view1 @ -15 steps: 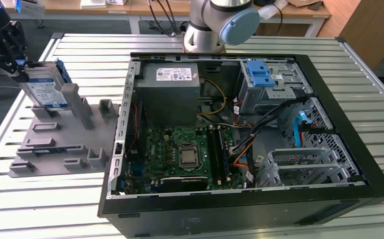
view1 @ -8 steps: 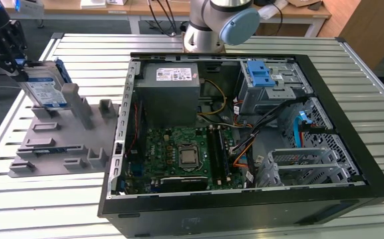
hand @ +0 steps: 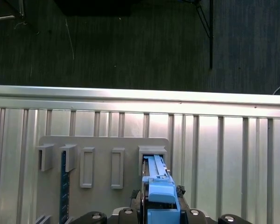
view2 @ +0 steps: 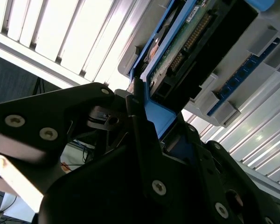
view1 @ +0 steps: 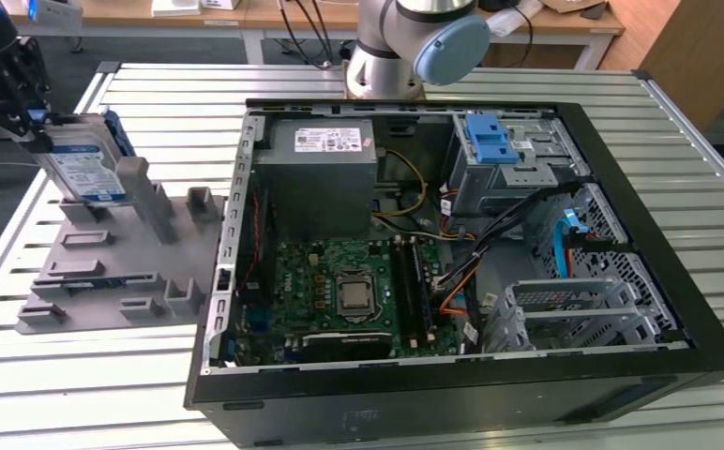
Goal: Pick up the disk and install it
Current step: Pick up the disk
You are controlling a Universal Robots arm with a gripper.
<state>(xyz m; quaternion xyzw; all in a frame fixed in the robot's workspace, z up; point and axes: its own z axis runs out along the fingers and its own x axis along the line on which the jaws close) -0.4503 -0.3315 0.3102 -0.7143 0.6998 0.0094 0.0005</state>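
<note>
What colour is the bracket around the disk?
Blue. The first wrist view shows the bracket on the disk best.

My arm [view1: 394, 42] is a thick silver-grey tube with a round light-blue cap [view1: 452, 49] on its joint. My gripper [view2: 154, 116] is black, chunky metal with smooth rounded plates, held together by small shiny silver screws [view2: 158, 187] sunk in little round holes

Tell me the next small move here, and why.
Probably lift straight up: the gripper is shut on the disk, which stands upright with its lower end at a slot of the grey holder, apart from the open computer case.
</note>
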